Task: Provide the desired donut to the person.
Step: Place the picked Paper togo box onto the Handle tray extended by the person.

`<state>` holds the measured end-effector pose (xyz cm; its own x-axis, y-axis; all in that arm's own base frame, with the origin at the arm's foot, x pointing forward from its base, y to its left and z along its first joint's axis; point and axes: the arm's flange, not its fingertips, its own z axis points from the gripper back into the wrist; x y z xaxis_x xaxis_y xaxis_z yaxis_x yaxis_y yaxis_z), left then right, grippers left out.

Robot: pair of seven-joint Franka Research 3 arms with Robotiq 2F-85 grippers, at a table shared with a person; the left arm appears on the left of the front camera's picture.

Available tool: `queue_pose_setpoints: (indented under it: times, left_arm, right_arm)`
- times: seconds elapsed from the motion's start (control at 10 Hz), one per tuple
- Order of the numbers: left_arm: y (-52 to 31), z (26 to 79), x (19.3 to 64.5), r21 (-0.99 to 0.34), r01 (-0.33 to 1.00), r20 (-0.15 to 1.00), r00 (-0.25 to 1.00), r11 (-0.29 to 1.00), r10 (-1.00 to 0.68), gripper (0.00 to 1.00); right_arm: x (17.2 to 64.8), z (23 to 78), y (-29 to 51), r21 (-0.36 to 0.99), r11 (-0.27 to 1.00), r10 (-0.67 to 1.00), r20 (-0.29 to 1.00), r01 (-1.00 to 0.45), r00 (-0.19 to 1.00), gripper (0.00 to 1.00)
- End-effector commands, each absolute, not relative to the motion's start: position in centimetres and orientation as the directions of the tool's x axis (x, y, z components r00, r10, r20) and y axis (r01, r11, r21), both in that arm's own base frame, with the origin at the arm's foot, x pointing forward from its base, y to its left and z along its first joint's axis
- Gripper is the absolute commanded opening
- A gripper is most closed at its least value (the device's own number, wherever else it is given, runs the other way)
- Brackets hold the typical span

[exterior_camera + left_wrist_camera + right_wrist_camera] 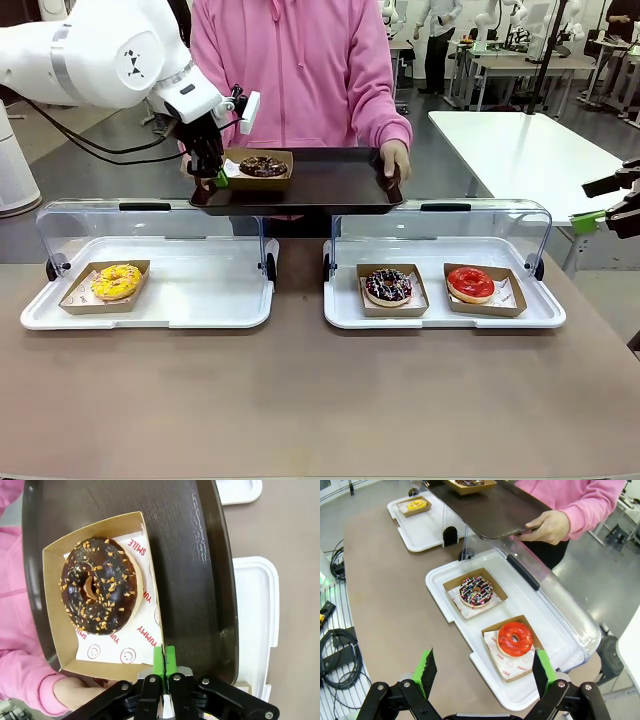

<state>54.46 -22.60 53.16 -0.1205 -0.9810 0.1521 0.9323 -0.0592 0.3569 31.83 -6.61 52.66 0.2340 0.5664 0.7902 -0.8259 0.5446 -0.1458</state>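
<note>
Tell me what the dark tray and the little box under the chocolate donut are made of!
The tray looks like hard dark plastic, slightly shiny, with a wood-grain pattern; it could be coated wood. The box looks like thin brown cardboard, matte, with folded walls and creased corners.

Person [300, 70] holding tray [330, 187], left end effector [217, 179] gripping donut carton [265, 183]

Bright, even indoor light, soft shadows; wrist views seem edge-warped.
</note>
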Motion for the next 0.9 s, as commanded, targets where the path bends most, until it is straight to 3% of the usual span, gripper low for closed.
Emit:
queue_pose_setpoints:
  times: [0.0, 0.1, 0.2, 0.3, 0.4, 0.6, 0.7, 0.8]
  left_arm:
    - [-23.0, 52.9, 55.0, 0.381, 0.922, 0.158, -0.142, -0.072, -0.977, 0.01]
    - [-23.1, 53.0, 54.9, 0.367, 0.928, 0.181, -0.141, -0.066, -0.973, 0.11]
    - [-23.4, 53.4, 54.3, 0.382, 0.921, 0.175, -0.15, -0.073, -0.973, 0.56]
    - [-23.3, 53.9, 54.0, 0.386, 0.92, 0.173, -0.137, -0.06, -0.975, 0.66]
    - [-23.1, 53.9, 53.9, 0.37, 0.928, 0.183, -0.127, -0.051, -0.975, 1.0]
    - [-23.1, 54.5, 53.3, 0.356, 0.934, 0.198, -0.115, -0.038, -0.973, 1.0]
    - [-23.2, 54.7, 53.0, 0.346, 0.937, 0.2, -0.11, -0.035, -0.974, 0.88]
    - [-23.2, 55.0, 52.6, 0.344, 0.938, 0.211, -0.118, -0.039, -0.97, 0.97]
  right_arm:
    - [32.0, 52.6, -6.6, -0.139, 0.538, 0.559, 0.797, -0.832, 0.228, 1.0]
    - [32.0, 52.6, -6.6, -0.139, 0.538, 0.559, 0.797, -0.832, 0.228, 1.0]
    - [32.0, 52.6, -6.6, -0.139, 0.538, 0.559, 0.797, -0.832, 0.228, 1.0]
    - [32.0, 52.6, -6.6, -0.139, 0.538, 0.559, 0.797, -0.832, 0.228, 1.0]
    - [32.0, 52.6, -6.6, -0.139, 0.538, 0.559, 0.797, -0.832, 0.228, 1.0]
    - [32.0, 52.6, -6.6, -0.139, 0.538, 0.559, 0.797, -0.832, 0.228, 1.0]
    - [32.0, 52.6, -6.6, -0.139, 0.538, 0.559, 0.797, -0.832, 0.228, 1.0]
    - [32.0, 52.6, -6.6, -0.139, 0.538, 0.559, 0.797, -0.832, 0.228, 1.0]
